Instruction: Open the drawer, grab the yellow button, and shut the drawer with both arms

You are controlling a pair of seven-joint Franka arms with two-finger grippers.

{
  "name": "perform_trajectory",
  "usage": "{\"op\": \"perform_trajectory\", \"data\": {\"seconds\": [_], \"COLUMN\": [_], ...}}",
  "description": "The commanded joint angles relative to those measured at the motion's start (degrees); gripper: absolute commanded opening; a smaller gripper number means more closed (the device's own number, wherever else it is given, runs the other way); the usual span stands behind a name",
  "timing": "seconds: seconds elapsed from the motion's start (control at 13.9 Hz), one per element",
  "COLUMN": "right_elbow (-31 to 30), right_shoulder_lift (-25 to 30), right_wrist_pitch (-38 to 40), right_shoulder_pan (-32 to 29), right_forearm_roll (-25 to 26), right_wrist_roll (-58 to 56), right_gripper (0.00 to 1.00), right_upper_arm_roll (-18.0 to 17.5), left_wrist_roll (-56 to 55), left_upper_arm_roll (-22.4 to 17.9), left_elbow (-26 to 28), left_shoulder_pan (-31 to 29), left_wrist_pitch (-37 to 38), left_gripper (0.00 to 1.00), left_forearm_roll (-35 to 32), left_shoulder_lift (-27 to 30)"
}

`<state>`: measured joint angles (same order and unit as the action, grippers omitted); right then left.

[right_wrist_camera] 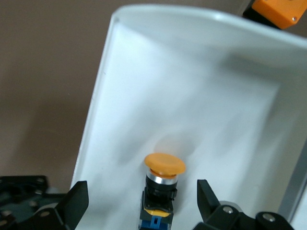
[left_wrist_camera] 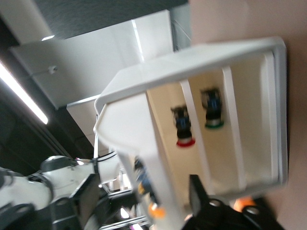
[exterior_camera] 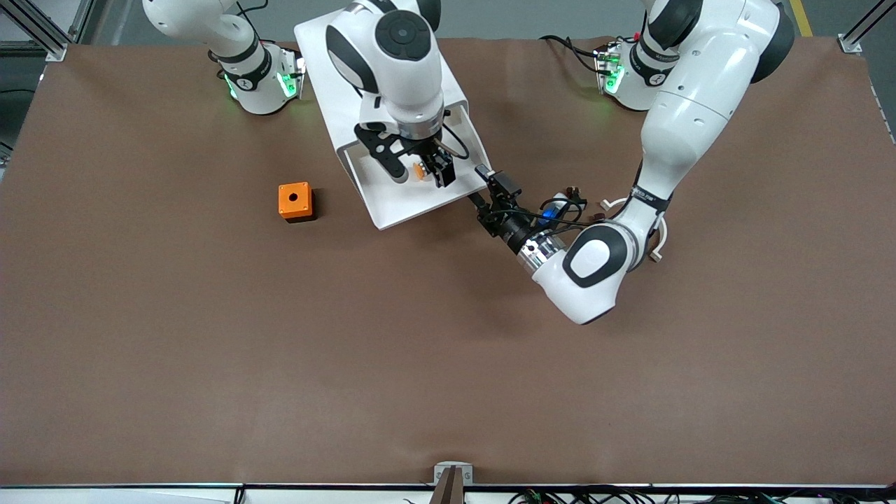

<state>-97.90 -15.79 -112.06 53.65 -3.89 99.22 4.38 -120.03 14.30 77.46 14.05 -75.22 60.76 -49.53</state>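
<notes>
The white drawer stands pulled out of the white cabinet toward the front camera. The orange-capped button lies inside it, also seen in the right wrist view with its black body and blue end. My right gripper hangs over the drawer, open, its fingers on either side of the button and apart from it. My left gripper is at the drawer's corner toward the left arm's end, open, with the drawer's wall between its fingers.
An orange cube with a hole sits on the brown table toward the right arm's end, beside the drawer; it also shows in the right wrist view. A red-capped button and a green-capped button lie in a divided tray.
</notes>
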Motion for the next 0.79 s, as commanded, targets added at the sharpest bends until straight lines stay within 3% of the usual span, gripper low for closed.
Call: {"op": "perform_trajectory", "data": {"seconds": [0.0,0.14,0.22,0.29,0.43,0.5,0.72], "right_elbow": [-0.5,-0.4,-0.2,-0.3,0.1,0.2,2.6], "right_shoulder_lift": [-0.9,-2.0,-2.1,-2.1,-2.2,-2.2,-2.1], "right_wrist_pitch": [-1.2,-1.7,-1.6,-1.6,-1.6,-1.3,-0.2], "right_shoulder_pan": [2.2,3.4,3.6,3.9,3.9,3.9,2.0], "right_forearm_roll": [1.2,1.1,1.1,1.1,0.4,0.4,0.3], "right_wrist_roll": [4.4,6.1,6.4,6.3,6.1,5.7,3.2], "right_gripper": [1.0,0.96,0.89,0.73,0.16,0.02,0.0], "right_upper_arm_roll": [0.8,0.7,0.7,0.7,0.6,0.7,0.8], "left_wrist_roll": [12.0,19.5,24.1,29.4,40.9,46.6,57.9], "left_upper_arm_roll": [-0.1,-0.1,-0.3,-1.0,-1.4,-1.4,-1.5], "left_elbow": [-5.9,-8.0,-9.8,-10.2,-11.0,-11.0,-10.8], "left_shoulder_pan": [-0.4,-0.4,-0.4,-0.1,0.4,0.4,0.3], "left_wrist_pitch": [0.0,0.1,0.1,0.1,-0.2,-1.1,-5.8], "left_gripper": [0.99,0.99,0.99,0.99,0.99,0.99,0.99], "left_forearm_roll": [1.2,0.9,0.4,-1.2,-6.2,-9.6,-20.7], "left_shoulder_lift": [0.7,0.7,0.8,1.3,4.3,6.2,11.5]}}
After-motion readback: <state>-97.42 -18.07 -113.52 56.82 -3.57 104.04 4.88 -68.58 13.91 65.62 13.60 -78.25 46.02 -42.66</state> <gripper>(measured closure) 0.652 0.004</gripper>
